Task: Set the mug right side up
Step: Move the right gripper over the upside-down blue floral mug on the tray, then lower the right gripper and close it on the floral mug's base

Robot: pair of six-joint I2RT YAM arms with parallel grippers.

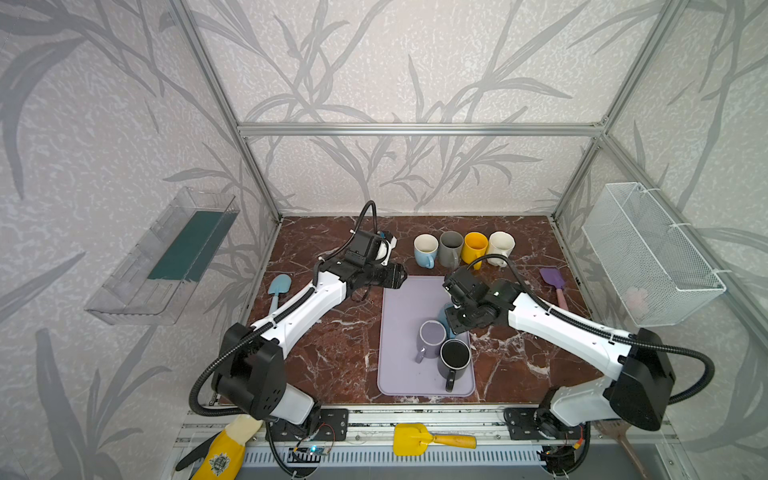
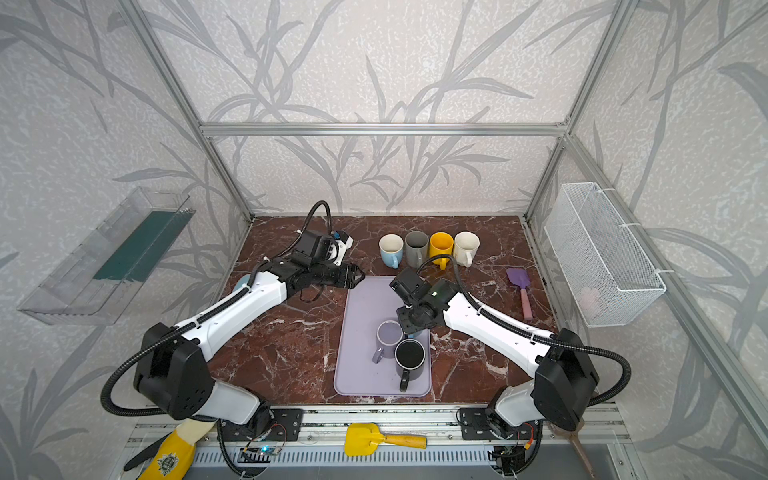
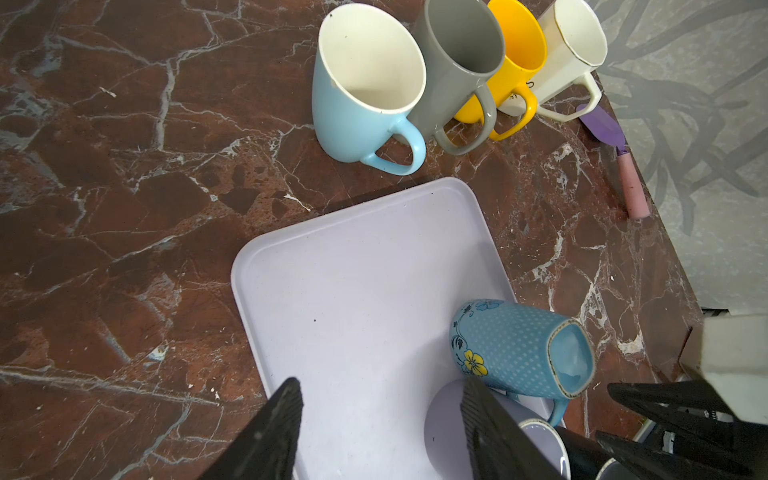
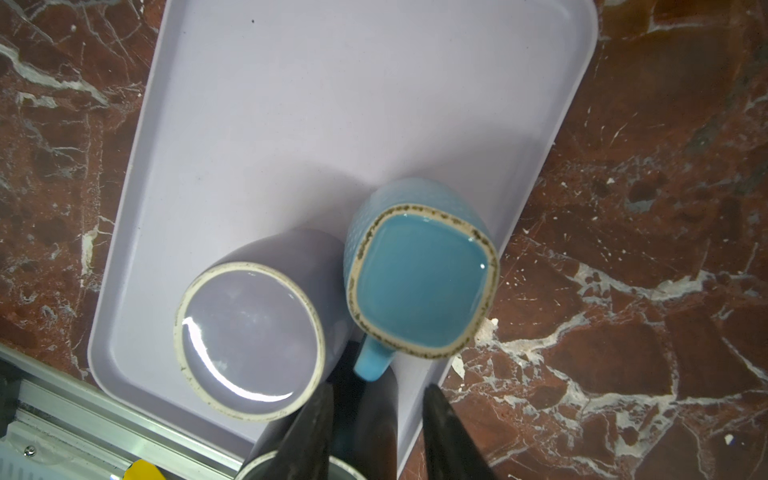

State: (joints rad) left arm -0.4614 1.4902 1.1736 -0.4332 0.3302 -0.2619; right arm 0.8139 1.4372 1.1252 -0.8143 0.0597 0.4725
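while the blue mug (image 4: 419, 282) stands base-up at the edge of the tray (image 4: 332, 104), its handle (image 4: 372, 365) points into the empty, part-open gap of my right hand (image 4: 379, 390); my left hand (image 3: 380, 382), wide open, hangs farther off.

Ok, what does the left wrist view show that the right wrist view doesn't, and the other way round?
Only the left wrist: a row of four upright mugs, the purple spatula, and the flowered side of the dotted blue mug. Only the right wrist: the aluminium rail. Both: the lavender tray, the dotted blue mug base-up on it, and the lavender mug base-up beside it.
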